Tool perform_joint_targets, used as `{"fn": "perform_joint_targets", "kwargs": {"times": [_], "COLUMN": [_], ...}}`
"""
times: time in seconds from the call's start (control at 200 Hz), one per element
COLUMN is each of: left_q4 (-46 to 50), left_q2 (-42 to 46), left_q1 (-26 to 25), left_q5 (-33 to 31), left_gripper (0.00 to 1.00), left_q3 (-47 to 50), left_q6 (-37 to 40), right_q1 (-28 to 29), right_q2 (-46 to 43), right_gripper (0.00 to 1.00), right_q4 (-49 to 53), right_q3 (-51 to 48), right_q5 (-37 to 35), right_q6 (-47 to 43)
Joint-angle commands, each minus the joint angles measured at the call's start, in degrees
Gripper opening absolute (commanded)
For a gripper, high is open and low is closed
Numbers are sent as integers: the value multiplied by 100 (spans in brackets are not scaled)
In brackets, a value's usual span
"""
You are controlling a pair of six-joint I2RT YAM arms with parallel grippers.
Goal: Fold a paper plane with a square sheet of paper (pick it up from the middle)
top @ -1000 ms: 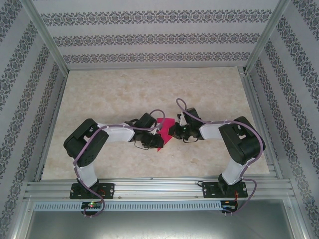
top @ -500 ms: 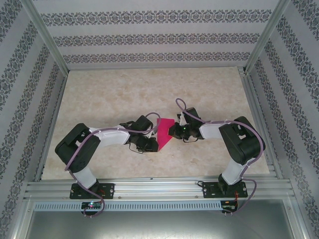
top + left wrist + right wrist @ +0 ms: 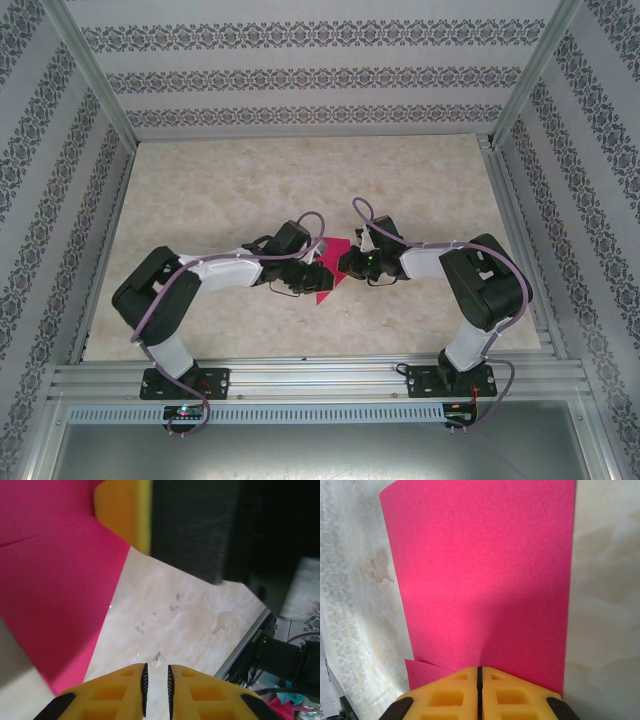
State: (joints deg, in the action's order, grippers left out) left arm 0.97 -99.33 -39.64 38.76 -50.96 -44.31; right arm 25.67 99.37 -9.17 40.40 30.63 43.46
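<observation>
table: smooth slab under the right gripper. If the sheet drops flat there, an edge will be hard to get under.
sheet of paper: partly folded, one edge in the right gripper's pinch. The rest fans away from it toward the left gripper. With a single hold point it can swing or sag, and the next fold lands off-line.
right gripper: pressed together on the sheet's edge. Risk: a tug from the far side slips or tears the paper at that pinch.
left gripper: just across the sheet from the right gripper, pads a sliver apart, nothing between them. Risk: closes on air, or noses into the sheet and crumples it. The heads look near enough to bump.
crease: runs close by the right gripper; a shove there likely double-folds it.
</observation>
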Motion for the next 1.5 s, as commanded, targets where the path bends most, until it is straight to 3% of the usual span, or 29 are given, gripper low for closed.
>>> {"fn": "perform_joint_targets", "kwargs": {"times": [0.0, 0.23, 0.645, 0.864, 1.054, 1.249, 1.494], "left_q4": [-644, -415, 725, 1171, 1003, 487, 507], "left_q2": [-315, -462, 117, 556, 956, 493, -318], "left_q1": [19, 48, 44, 44, 44, 37, 35], "left_q5": [237, -198, -450, -767, -888, -669, -862], "left_gripper": [21, 21, 20, 20, 22, 24, 23], "left_q3": [52, 535, 987, 774, 538, 110, -294], "left_q6": [-537, -736, -156, -4, 131, 167, 344], "right_q1": [-36, -36, -36, -18, 8, 30, 52], "right_q2": [227, 197, 169, 161, 169, 197, 164], "right_gripper": [10, 10, 10, 10, 10, 11, 11], "right_q4": [776, 933, 1093, 1050, 881, 811, 811], "right_q3": [-147, -166, -112, -138, -190, -164, -121], "right_q5": [-741, -838, -936, -928, -914, -897, -833], "right_q6": [-134, -215, -265, -218, -78, 4, 13]}}
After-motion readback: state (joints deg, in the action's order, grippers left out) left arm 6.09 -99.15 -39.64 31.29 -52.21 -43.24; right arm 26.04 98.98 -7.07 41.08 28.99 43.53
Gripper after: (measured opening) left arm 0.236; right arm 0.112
